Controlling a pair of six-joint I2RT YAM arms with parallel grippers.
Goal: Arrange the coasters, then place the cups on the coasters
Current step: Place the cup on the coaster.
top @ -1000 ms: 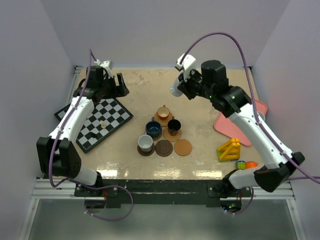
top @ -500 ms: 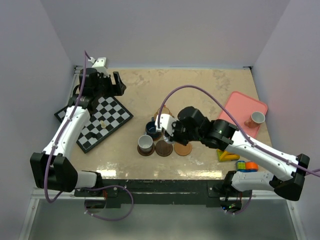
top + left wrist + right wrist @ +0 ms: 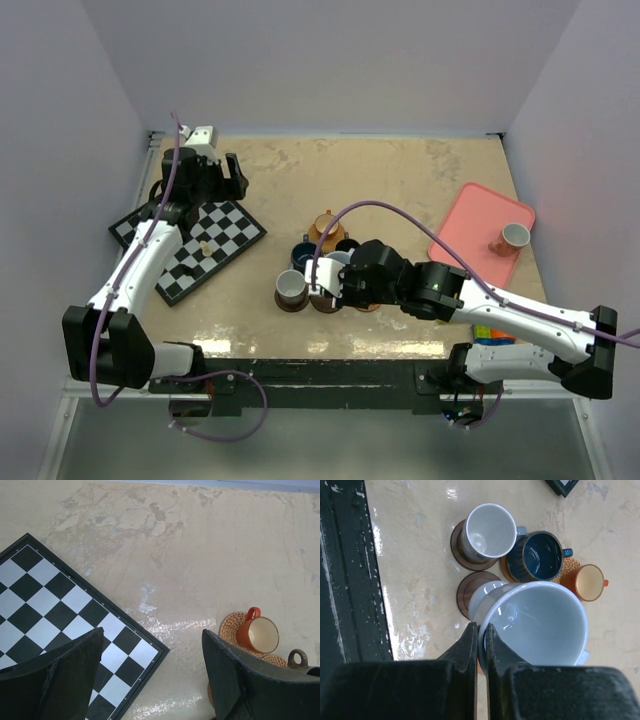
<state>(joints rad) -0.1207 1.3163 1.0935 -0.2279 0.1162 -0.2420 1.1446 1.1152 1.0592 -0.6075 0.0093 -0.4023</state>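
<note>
Centre the pale ceramic teacup (image 3: 535, 625), rim pinched in the right gripper (image 3: 481, 631), over the bare dark-brown round coaster (image 3: 469, 591); left gripper (image 3: 152, 640) gapes empty.

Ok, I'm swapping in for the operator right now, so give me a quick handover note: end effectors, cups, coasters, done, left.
Left end effector: open, empty, above the chessboard edge.
Right end effector: shut on the held white cup by its rim, over a bare dark brown coaster; contact unclear.
Done: orange cup, dark blue cup and second white cup sit on coasters. Black cup is in the cluster, its base hidden.
Left: release the held cup, then bring the last white cup from the pink tray to a coaster.
</note>
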